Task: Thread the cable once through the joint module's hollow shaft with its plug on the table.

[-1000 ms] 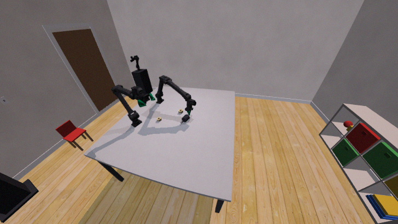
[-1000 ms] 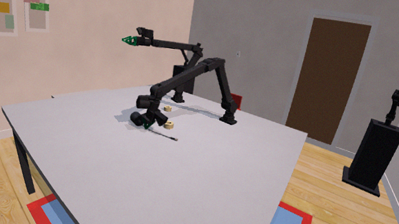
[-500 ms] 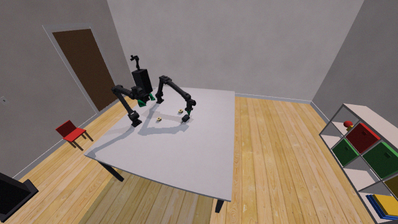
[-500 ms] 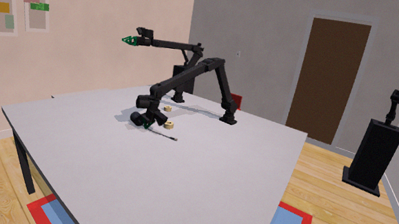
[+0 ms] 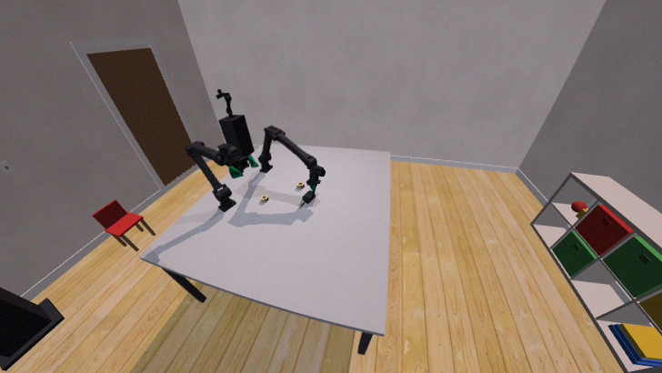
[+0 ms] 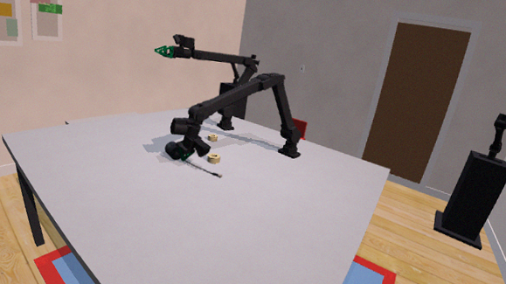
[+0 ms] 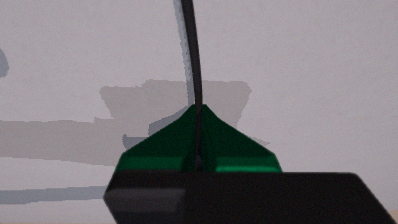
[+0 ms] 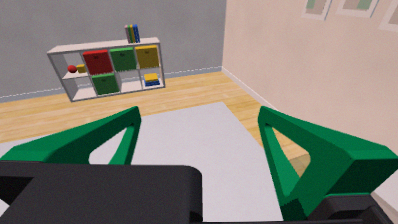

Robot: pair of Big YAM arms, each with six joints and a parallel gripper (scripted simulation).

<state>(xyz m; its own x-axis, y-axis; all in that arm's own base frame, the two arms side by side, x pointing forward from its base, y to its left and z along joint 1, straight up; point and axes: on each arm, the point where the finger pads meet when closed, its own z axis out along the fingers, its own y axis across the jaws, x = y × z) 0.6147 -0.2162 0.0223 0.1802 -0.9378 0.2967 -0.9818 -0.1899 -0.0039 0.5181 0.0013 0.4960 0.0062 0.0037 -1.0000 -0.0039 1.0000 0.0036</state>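
Note:
The joint module (image 5: 308, 197) (image 6: 172, 149) is a short black cylinder on the table (image 5: 277, 268) (image 6: 232, 236), close beside the left gripper. The thin black cable (image 6: 198, 166) (image 7: 192, 40) runs from the left fingers to its plug (image 6: 219, 175), which lies on the table. My left gripper (image 5: 313, 188) (image 6: 185, 156) (image 7: 198, 111) points down, low over the table, shut on the cable. The gripper hides the module's bore; whether the cable passes through it cannot be told. My right gripper (image 5: 248, 170) (image 6: 155, 51) (image 8: 199, 112) is open and empty, raised high above the table.
Two small brass-coloured rings lie on the table: one ring (image 5: 300, 185) (image 6: 212, 158) is near the module and the other ring (image 5: 264, 197) (image 6: 212, 138) is nearer the arm bases. A red chair (image 5: 121, 219) and a shelf (image 5: 606, 183) (image 8: 105, 46) stand off the table.

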